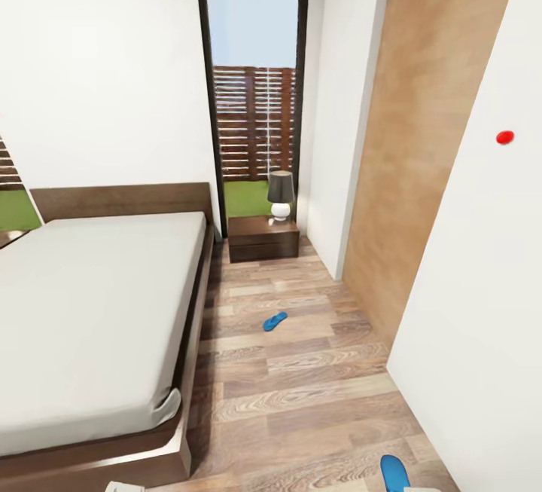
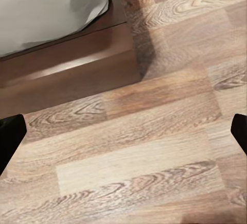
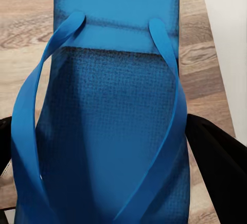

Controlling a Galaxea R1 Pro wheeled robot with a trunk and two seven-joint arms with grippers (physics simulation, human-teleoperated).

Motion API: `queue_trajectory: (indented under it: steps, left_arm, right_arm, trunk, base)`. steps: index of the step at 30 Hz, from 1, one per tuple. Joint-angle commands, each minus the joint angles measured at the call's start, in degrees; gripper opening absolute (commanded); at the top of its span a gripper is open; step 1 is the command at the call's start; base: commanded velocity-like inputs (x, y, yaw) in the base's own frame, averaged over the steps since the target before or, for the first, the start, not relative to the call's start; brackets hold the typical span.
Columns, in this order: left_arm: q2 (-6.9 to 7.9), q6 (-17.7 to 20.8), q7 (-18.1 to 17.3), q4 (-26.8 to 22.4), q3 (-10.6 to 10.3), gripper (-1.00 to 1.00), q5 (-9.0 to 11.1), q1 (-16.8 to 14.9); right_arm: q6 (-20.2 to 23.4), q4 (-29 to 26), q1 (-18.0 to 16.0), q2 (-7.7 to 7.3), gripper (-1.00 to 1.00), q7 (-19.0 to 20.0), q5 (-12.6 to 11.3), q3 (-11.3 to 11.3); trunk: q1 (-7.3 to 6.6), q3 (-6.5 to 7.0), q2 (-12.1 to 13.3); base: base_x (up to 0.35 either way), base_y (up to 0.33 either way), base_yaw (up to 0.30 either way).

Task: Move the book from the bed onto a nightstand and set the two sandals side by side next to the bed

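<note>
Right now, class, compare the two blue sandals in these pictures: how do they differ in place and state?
1. The far sandal lies free on the wood floor mid-aisle; the near sandal sits between the right gripper's fingers.
2. The far sandal lies angled, nearer the nightstand; the near sandal is by the white wall.
Both are bright blue flip-flops, apart from each other.

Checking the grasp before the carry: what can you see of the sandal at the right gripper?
The sandal is a flat bright-blue flip-flop with a finely textured sole and two smooth straps meeting in a V. In the right wrist view it lies lengthwise between the right gripper's dark fingers, which flank its edges, above the wood floor. In the head view its end shows at the bottom edge, near the white wall.
</note>
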Motion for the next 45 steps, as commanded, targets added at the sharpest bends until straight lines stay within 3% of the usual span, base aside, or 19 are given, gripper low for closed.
queue_trajectory:
  steps: [1, 45]
  left_arm:
    - [0.02, -0.2, 0.0, 0.0, -0.3, 1.0, 0.2, 0.0]
    - [0.11, -0.2, 0.0, 0.0, -0.3, 1.0, 0.2, 0.0]
  right_arm:
    - [-0.2, 0.1, 0.0, 0.02, -1.0, -0.1, -0.2, 0.0]
    - [-0.2, 0.1, 0.0, 0.27, -1.0, -0.1, -0.2, 0.1]
  trunk:
    - [0.03, -0.07, 0.0]
    - [0.03, -0.07, 0.0]
  base:
    - [0.181, 0.065, -0.001]
    - [0.227, -0.06, 0.0]
